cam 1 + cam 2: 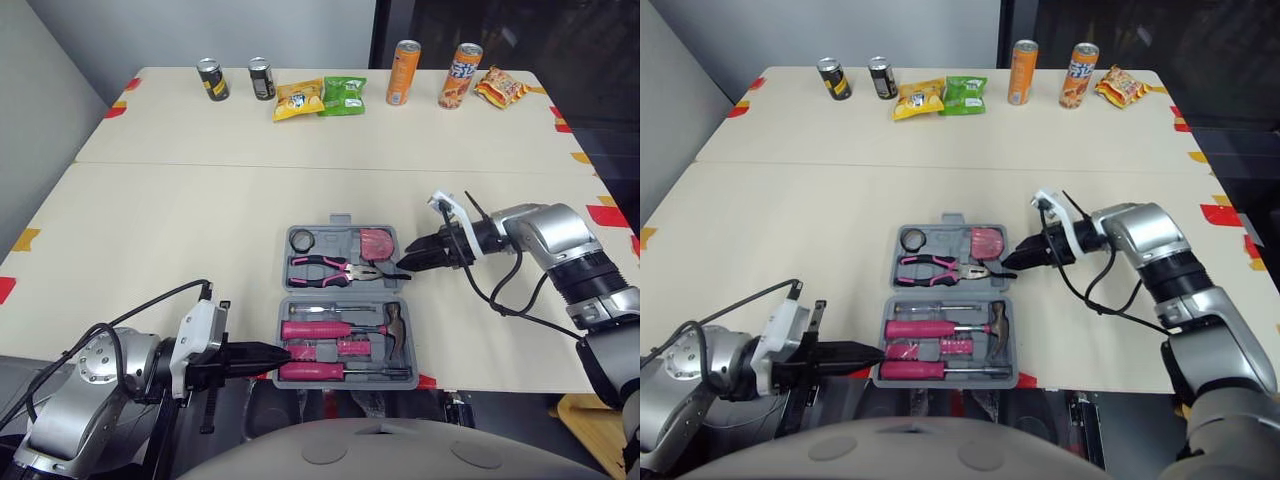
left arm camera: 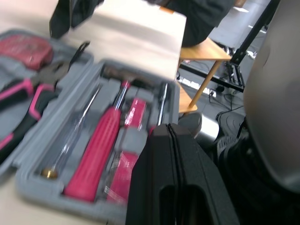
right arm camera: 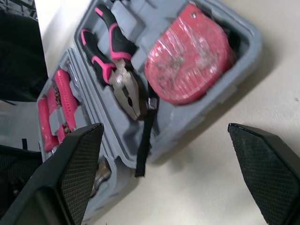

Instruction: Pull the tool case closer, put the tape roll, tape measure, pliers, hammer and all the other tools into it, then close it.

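**Strap may jam the lid**

The left hand [image 1: 280,354], pinched shut on nothing, sits at the near corner of the tool case [image 3: 197,122], by the desk [image 1: 200,220] edge. Farther, the tape measure [image 3: 187,58] strap [image 3: 145,136] crosses the rim. The right hand [image 1: 403,262] gapes wide, empty. Closing could trap the strap.

grey moulded plastic tool case [image 1: 340,295]; inside, pink-and-black handled steel pliers [image 1: 325,268], glossy red rounded tape measure [image 1: 377,241], pink-handled steel hammer [image 1: 330,329], small black tape roll [image 1: 301,240]. pale beige flat table [image 1: 200,200], edged with red and yellow tape marks [image 1: 608,215].
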Controlling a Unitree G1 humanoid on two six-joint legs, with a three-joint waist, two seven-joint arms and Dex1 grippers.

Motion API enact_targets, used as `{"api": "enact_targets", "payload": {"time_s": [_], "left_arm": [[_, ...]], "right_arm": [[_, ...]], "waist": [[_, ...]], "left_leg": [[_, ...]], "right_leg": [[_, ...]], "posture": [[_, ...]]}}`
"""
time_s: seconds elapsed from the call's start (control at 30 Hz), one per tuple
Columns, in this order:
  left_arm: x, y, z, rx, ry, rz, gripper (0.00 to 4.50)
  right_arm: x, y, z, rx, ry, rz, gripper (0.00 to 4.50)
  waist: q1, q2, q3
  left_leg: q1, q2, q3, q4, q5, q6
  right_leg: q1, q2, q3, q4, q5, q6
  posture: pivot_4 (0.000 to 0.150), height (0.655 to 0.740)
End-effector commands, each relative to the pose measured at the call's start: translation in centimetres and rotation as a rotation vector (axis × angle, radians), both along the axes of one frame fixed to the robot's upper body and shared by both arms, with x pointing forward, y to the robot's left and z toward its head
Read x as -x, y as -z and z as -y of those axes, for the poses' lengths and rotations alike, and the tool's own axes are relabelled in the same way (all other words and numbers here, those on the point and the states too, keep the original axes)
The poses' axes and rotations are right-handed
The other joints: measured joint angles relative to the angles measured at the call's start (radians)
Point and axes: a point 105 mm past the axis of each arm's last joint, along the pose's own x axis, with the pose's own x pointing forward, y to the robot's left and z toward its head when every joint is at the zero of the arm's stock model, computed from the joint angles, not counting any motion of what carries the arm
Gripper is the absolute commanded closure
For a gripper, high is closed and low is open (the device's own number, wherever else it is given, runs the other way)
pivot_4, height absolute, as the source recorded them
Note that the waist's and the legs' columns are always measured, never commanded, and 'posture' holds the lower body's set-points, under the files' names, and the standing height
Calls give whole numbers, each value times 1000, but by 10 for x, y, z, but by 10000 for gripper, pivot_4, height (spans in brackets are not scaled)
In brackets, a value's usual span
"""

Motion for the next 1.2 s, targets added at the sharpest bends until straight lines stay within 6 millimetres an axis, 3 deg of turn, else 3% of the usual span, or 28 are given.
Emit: {"api": "enact_targets", "payload": {"time_s": [0.03, 0.3, 0.6, 0.8, 1.03, 1.2], "left_arm": [[-3, 2, 1, 2, -1, 24, 44744], [-12, 1, 15, 17, -5, 37, 44744], [-23, 35, 19, -43, -12, 2, 44744], [-34, 39, 31, -52, -6, 14, 44744], [-78, 56, 34, -103, -18, -4, 44744], [-79, 57, 36, -105, 12, 2, 44744]], "right_arm": [[0, -12, -6, -34, -28, 26, 0], [4, -18, -7, -60, -24, 37, 0], [9, -16, -8, -68, -25, 33, 0], [10, -16, -9, -71, -25, 29, 0], [10, -12, -10, -67, -20, 22, 0], [7, -9, -11, -61, -18, 19, 0]], "waist": [[1, 0, 0], [6, 0, 0], [4, 0, 0], [10, 0, 0], [20, 0, 0], [16, 0, -2]], "left_leg": [[0, 0, 0, 0, 0, 0], [3, 0, 2, 1, 0, -1], [5, 1, 3, 2, 0, -2], [5, 1, 2, 3, 0, -2], [6, 1, 2, 5, 0, -2], [6, 1, 3, 6, 0, -3]], "right_leg": [[0, 0, 0, 0, 0, 0], [0, 0, 2, 3, 0, 0], [0, 1, 4, 7, 0, -1], [0, 1, 4, 9, -1, -1], [0, 1, 4, 12, -1, -2], [0, 1, 5, 14, -1, -2]], "posture": [[1500, 7400], [1500, 7400], [1500, 7400], [1500, 7400], [1500, 7400], [1500, 7400]]}}
